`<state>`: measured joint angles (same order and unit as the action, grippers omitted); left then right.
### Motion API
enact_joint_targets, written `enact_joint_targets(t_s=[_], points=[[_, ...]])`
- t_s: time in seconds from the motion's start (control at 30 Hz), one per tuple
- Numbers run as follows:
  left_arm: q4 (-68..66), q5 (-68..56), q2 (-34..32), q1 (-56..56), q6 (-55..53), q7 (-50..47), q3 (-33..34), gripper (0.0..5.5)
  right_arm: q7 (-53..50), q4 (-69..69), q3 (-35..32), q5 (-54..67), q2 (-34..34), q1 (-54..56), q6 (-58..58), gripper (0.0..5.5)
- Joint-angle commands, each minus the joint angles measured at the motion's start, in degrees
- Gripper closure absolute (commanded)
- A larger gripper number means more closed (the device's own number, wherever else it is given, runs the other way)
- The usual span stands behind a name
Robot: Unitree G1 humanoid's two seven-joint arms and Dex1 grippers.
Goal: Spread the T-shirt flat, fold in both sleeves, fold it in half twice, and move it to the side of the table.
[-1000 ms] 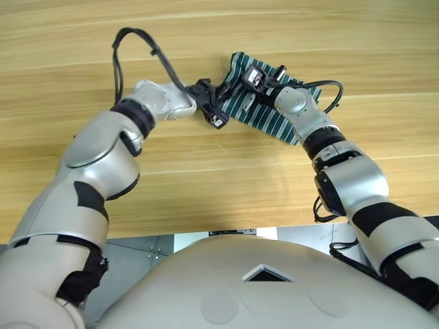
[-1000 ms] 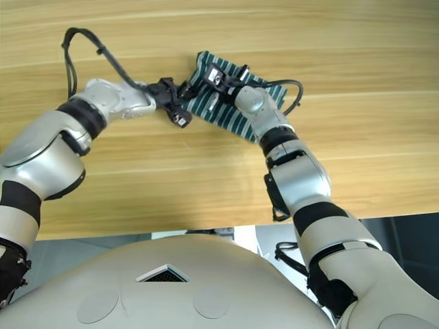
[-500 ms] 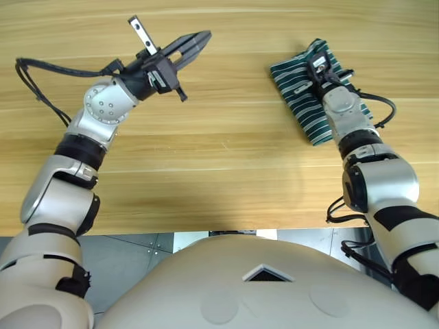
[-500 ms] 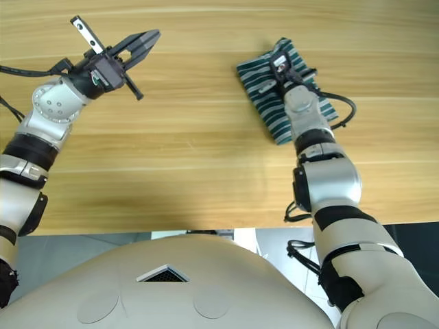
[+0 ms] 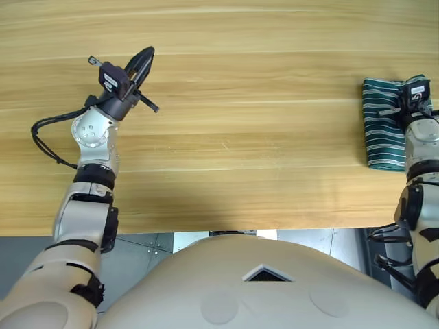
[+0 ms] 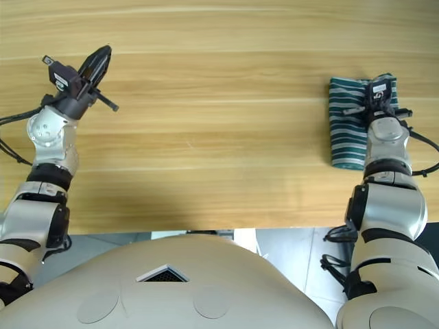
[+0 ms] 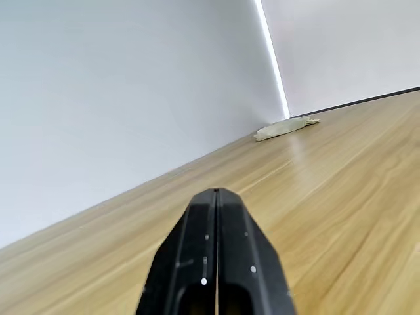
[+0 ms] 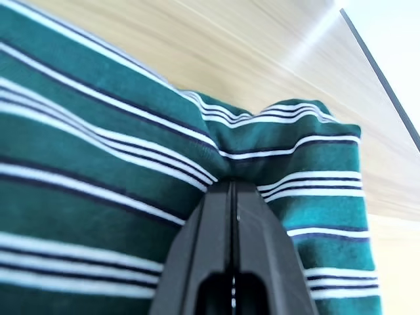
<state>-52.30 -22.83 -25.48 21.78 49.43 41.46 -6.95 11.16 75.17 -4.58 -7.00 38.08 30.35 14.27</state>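
Note:
The T-shirt, green with white stripes, lies folded into a small rectangle near the right end of the wooden table. My right gripper is shut on the T-shirt at its far edge, and the cloth puckers around the fingertips. In the head view this gripper rests on the shirt's far right corner. My left gripper is shut with nothing in it, held above the far left of the table. In the left wrist view its fingers are pressed together.
The table's front edge runs close to my body. A white wall stands beyond the table's far side. A small pale crumpled thing lies against the wall.
My right arm has dragged the folded T-shirt from the table's middle to its right end. My left gripper let go of the shirt and swung away to the far left.

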Motion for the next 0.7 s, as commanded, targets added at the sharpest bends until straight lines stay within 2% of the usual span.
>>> enact_joint_targets(t_s=[0.03,0.1,0.23,0.37,0.47,0.57,0.63,0.7], points=[[-3.99,-0.04,2.31,2.92,-2.68,0.63,4.95,5.50,-1.49,-0.36,-0.55,-0.41,-0.21,0.98,6.62,5.49],[-6.91,-1.95,3.46,5.54,-5.93,-1.87,9.48,5.50,-3.98,-3.07,-1.23,-0.17,0.33,1.92,13.78,5.49],[-9.70,-7.67,5.07,9.14,-12.43,-1.01,18.59,5.50,-5.92,-14.15,-0.18,-1.45,-0.20,0.93,25.32,5.49],[-14.30,-8.76,5.88,11.86,-16.00,-0.84,23.94,5.50,-3.74,-28.39,2.78,-2.07,-3.20,-1.08,27.09,5.49],[-18.35,-9.38,6.27,13.69,-20.04,-2.23,27.59,5.50,6.05,-32.77,7.16,3.91,-10.73,-2.54,27.18,5.49],[-21.30,-2.13,6.51,13.99,-18.02,-12.14,25.43,5.50,8.48,-34.73,12.77,1.31,-16.66,-4.40,28.37,5.49],[-21.58,0.09,6.88,14.00,-17.18,-13.80,25.35,5.50,17.77,-37.92,13.21,11.25,-20.21,-5.69,28.42,5.49],[-22.17,0.61,7.12,14.10,-18.10,-15.34,26.60,5.50,28.12,-35.94,8.83,24.05,-24.70,-3.63,23.81,5.49]])
